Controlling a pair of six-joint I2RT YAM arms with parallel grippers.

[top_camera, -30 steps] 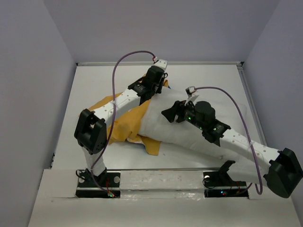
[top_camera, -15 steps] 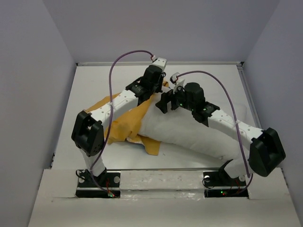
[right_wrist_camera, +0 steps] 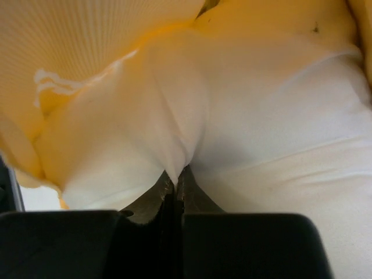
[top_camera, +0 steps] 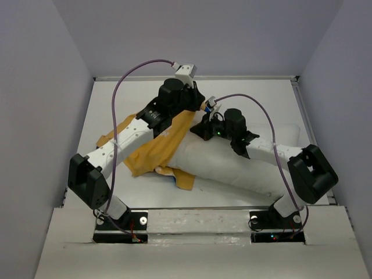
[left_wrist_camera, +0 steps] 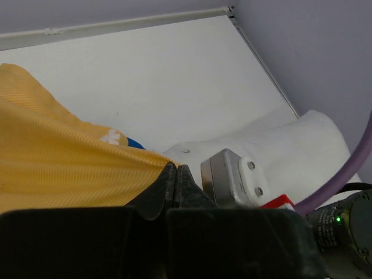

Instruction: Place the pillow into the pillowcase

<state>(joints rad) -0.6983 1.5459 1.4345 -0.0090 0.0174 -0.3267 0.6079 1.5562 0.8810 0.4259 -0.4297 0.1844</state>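
Note:
The white pillow (top_camera: 232, 165) lies slanted across the table, its far-left end tucked into the yellow pillowcase (top_camera: 148, 148). My left gripper (top_camera: 195, 107) is at the pillowcase's far edge. In the left wrist view its jaws (left_wrist_camera: 176, 170) are shut, with the yellow pillowcase (left_wrist_camera: 52, 157) drawn to a point between the tips and the pillow (left_wrist_camera: 290, 142) beyond. My right gripper (top_camera: 201, 130) sits on the pillow's far end. In the right wrist view it (right_wrist_camera: 176, 179) is shut on a pinched fold of the pillow (right_wrist_camera: 261, 133), with the pillowcase (right_wrist_camera: 87, 40) draped over the top.
The white table (top_camera: 261, 99) is walled at the back and on both sides. A crumpled yellow corner (top_camera: 185, 180) of the case lies near the front edge. Purple cables (top_camera: 136, 72) arch over both arms. The two wrists are close together.
My right gripper moved back and left along the pillow to its far end and shut on its fabric. My left arm rose and its jaws closed on the pillowcase edge.

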